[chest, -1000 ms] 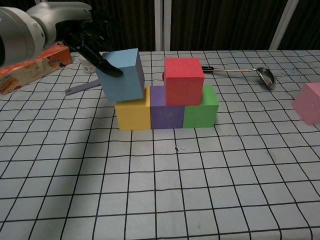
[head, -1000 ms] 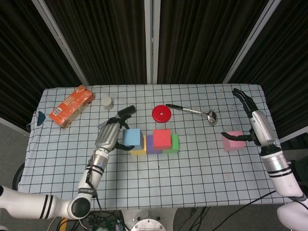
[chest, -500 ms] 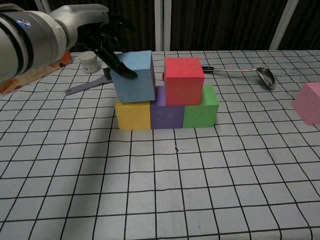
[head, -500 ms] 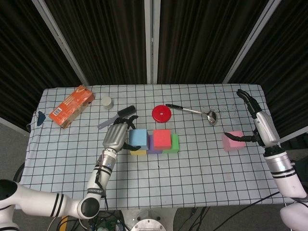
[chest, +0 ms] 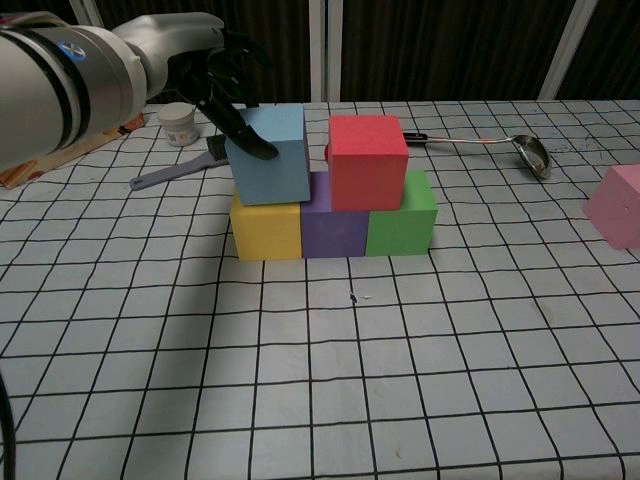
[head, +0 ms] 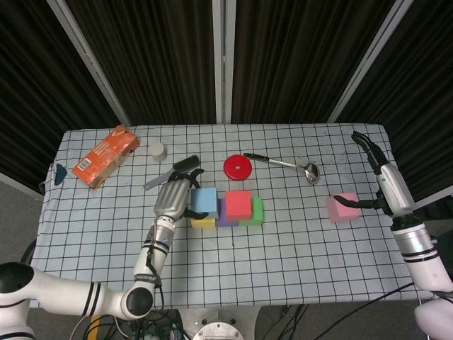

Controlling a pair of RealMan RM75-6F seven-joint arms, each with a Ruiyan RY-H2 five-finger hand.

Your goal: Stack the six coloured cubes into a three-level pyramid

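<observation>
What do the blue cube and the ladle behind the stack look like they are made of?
Blue cube: probably foam or a similar soft plastic; its faces are matte and evenly coloured, with no glare and slightly soft edges. The left hand holds it on the stack. Ladle: looks like polished metal; its bowl and thin handle show bright highlights and dark reflections.

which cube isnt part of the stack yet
The pink cube: it sits alone on the table by the right hand, apart from the five others grouped at the centre.
</observation>
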